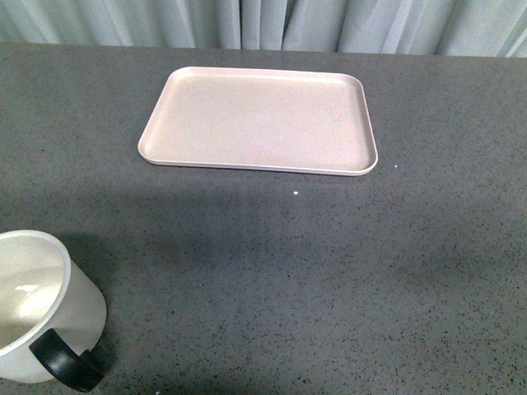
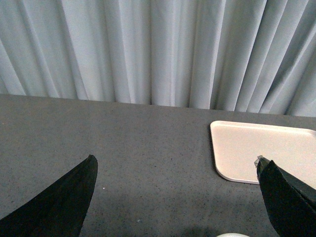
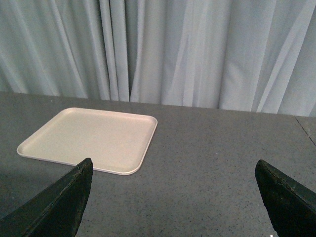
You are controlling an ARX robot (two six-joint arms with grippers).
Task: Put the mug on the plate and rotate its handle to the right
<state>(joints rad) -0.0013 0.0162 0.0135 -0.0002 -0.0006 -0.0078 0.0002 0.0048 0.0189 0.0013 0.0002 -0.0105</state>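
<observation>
Grey table lies between mug and plate, curtain behind.

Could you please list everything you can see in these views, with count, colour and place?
mug: one, white, near left of the table, partly cut off by the picture edge
handle: one, black, on the mug's near side
plate: one, pale pink, far centre of the table, nothing on it
table: one, dark grey speckled, under everything
curtain: one, pale grey, pleated, behind the table
left gripper: one, black, open, above the table, holding nothing
right gripper: one, black, open, above the table, holding nothing
</observation>
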